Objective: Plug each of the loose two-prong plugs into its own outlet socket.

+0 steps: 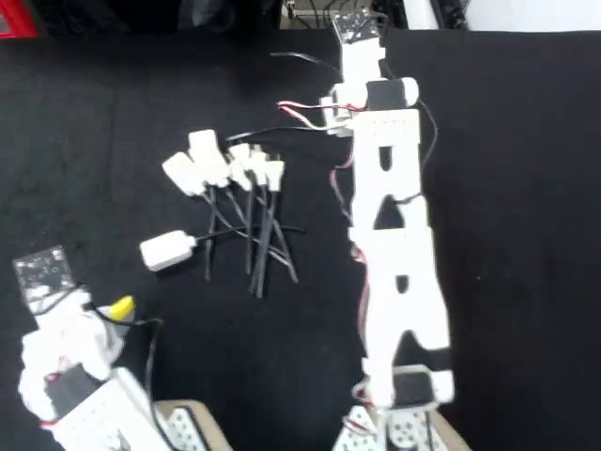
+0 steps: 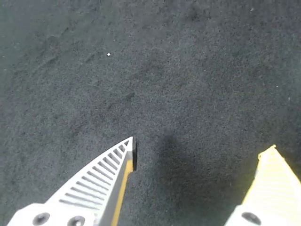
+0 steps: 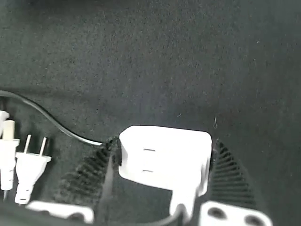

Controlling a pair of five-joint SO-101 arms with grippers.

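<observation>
My right gripper [image 3: 164, 143] is opening around a white outlet socket [image 3: 164, 160] that shows two slots and trails a black cord [image 3: 47, 117]. Beside it on the cloth lies a white two-prong plug [image 3: 32, 165], and another white plug [image 3: 4, 141] sits at the frame's edge. In the high view, several white plugs [image 1: 258, 167] and bigger white socket blocks [image 1: 205, 150] lie bunched with their black cords. One socket [image 1: 167, 251] lies apart, nearer my left arm. My left gripper [image 2: 202, 143] hangs open over bare cloth, and its yellow fingertip [image 1: 121, 305] shows at the near left.
The right arm [image 1: 399, 235] stretches from the near edge to the far side, just right of the cluster. Its red and white cables [image 1: 300, 113] hang near the plugs. A wooden edge [image 1: 188, 413] shows at the front. Black cloth [image 1: 526, 235] covers the table.
</observation>
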